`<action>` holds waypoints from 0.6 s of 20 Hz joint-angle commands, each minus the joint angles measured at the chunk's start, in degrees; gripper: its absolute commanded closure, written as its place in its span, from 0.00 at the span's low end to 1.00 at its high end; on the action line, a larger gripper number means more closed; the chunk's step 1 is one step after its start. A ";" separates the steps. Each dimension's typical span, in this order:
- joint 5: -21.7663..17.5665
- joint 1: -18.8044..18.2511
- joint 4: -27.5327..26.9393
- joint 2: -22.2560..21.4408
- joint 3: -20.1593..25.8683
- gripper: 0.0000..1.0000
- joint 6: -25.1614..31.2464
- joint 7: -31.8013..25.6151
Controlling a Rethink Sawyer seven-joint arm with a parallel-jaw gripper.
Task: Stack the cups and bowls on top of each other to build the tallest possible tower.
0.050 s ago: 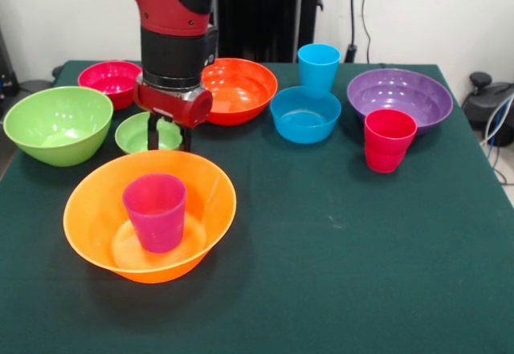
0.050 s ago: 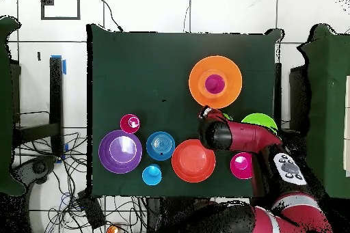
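The magenta cup (image 1: 155, 211) sat in the large orange bowl (image 1: 96, 209) as tower base; the claw (image 1: 168, 140) hung beside the small green bowl (image 1: 132, 137), wide open.

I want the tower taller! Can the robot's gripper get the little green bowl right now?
Probably yes. The gripper hangs right beside the small green bowl, and nothing sits in or on the bowl. The big orange bowl and big green bowl stand close by, though.

1. One cup (image 1: 155, 211) stands upright inside the nearest bowl (image 1: 96, 201) on the bench (image 1: 337, 274);
2. The pincer (image 1: 169, 140) hangs just behind that bowl, in front of a small bowl (image 1: 132, 135);
3. Another cup (image 1: 388, 140) stands before the right-hand bowl (image 1: 399, 97).
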 commanded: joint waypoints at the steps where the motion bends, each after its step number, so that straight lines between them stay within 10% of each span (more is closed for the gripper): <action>1: -2.47 4.61 -0.95 0.38 0.48 0.00 4.84 -0.45; 12: -0.70 6.48 -1.44 0.12 -0.66 0.00 5.95 -0.05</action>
